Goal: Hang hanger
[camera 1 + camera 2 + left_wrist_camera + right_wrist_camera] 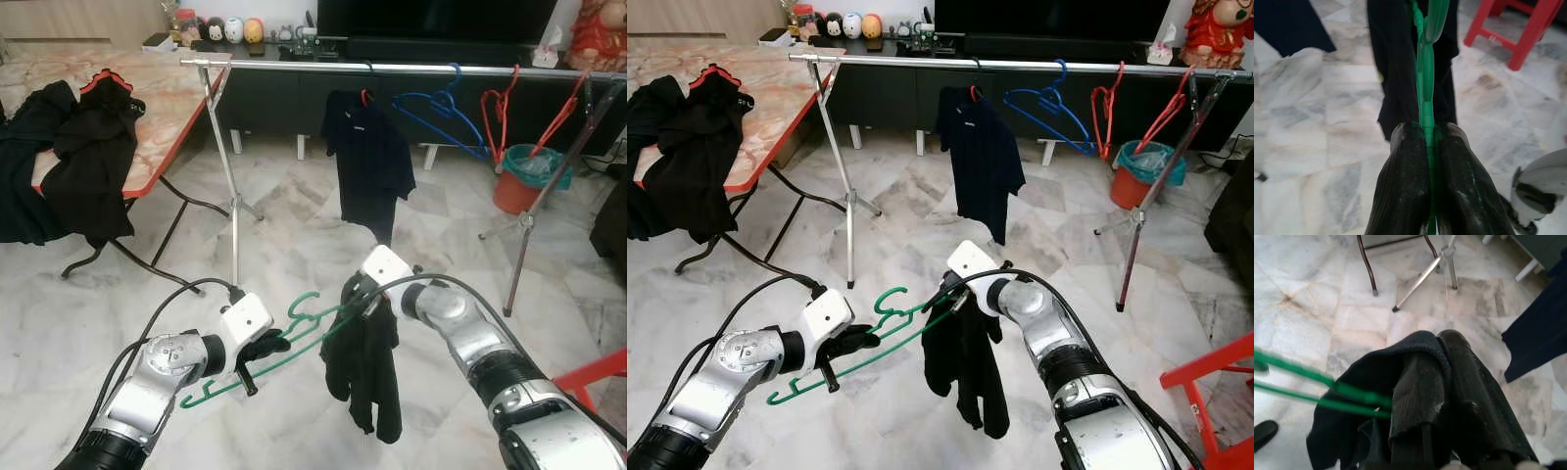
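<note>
A green hanger (284, 345) is held low over the marble floor, with my left gripper (257, 354) shut on its bar; the left wrist view shows both fingers (1405, 196) pressed against the green plastic (1426, 98). My right gripper (355, 297) is shut on a black garment (367, 372) that hangs down beside the hanger's hook (306, 308). The cloth wraps over its fingers (1425, 396). Behind stands a metal clothes rail (392, 67) carrying a dark shirt (370, 162), a blue hanger (436, 113) and red hangers (502, 103).
A table (167, 98) on the left holds heaped black clothes (83, 157). The rail's legs (233, 196) stand ahead on the left and right. A red bin (524, 176) sits back right, and a red stool (593, 372) is near my right arm.
</note>
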Controlling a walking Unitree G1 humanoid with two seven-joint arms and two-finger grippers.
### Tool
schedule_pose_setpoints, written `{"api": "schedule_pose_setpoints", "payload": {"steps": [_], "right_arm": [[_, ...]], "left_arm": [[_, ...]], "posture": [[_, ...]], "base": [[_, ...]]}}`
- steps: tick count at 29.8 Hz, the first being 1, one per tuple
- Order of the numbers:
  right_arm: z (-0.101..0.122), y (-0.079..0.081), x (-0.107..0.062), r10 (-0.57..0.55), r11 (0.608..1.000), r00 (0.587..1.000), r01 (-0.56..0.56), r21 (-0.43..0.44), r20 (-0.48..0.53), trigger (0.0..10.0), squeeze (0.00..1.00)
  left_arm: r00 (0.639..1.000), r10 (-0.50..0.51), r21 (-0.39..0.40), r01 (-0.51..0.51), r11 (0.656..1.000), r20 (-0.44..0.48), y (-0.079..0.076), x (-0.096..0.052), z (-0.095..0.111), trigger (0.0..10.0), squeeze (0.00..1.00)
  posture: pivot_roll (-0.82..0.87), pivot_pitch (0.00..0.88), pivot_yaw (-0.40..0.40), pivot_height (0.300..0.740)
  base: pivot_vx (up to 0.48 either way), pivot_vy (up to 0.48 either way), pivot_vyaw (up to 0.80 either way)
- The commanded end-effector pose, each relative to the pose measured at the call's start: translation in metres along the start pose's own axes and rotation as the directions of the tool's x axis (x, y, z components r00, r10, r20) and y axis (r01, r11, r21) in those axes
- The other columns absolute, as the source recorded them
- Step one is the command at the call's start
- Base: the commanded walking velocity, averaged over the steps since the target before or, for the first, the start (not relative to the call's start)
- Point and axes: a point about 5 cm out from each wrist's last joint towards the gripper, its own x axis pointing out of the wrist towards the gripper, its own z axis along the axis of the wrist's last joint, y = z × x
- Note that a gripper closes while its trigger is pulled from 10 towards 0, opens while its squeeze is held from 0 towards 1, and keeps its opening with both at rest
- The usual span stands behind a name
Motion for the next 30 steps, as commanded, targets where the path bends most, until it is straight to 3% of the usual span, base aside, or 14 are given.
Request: {"api": "schedule_pose_setpoints", "payload": {"steps": [1,9,12,15,19,23,30], "right_arm": [[0.015,0.002,0.002,0.019,1.000,0.998,-0.019,-0.011,0.058,10.0,0.00],[0.036,0.012,0.002,0.118,0.991,0.986,-0.109,-0.074,0.119,10.0,0.00],[0.037,0.014,0.001,0.137,0.988,0.983,-0.127,-0.087,0.119,10.0,0.00],[0.038,0.019,0.000,0.157,0.985,0.981,-0.146,-0.092,0.118,10.0,0.00],[0.042,0.023,-0.001,0.183,0.980,0.975,-0.172,-0.098,0.122,10.0,0.00],[0.043,0.024,-0.001,0.184,0.980,0.975,-0.174,-0.092,0.121,10.0,0.00],[0.052,0.025,-0.001,0.176,0.983,0.976,-0.167,-0.077,0.130,10.0,0.00]], "left_arm": [[0.999,-0.034,-0.003,0.034,0.999,0.016,-0.004,0.001,0.004,10.0,0.00],[0.991,-0.137,0.004,0.137,0.991,-0.011,-0.014,0.003,0.002,10.0,0.00],[0.996,-0.084,0.025,0.085,0.996,-0.019,-0.009,0.005,0.000,10.0,0.00],[0.996,0.073,0.067,-0.070,0.995,-0.051,0.008,0.008,-0.002,10.0,0.00],[0.991,0.118,0.101,-0.112,0.989,-0.056,0.013,0.009,-0.001,10.0,0.00],[0.987,0.149,0.102,-0.142,0.985,-0.063,0.016,0.010,0.000,10.0,0.00],[0.986,0.088,0.111,-0.073,0.991,-0.140,0.008,0.013,-0.011,10.0,0.00]], "posture": [[0.03,0.000,-0.037,0.740],[0.03,0.000,-0.036,0.740],[0.02,0.000,-0.036,0.740],[0.02,0.000,-0.038,0.740],[0.02,0.000,-0.037,0.740],[0.02,0.000,-0.037,0.740],[0.02,0.000,-0.035,0.740]], "base": [[0.000,0.000,0.00],[0.000,0.000,0.00],[0.000,0.000,0.00],[0.000,0.000,0.00],[0.000,0.000,0.00],[0.000,0.000,0.00],[0.000,0.000,0.00]]}}
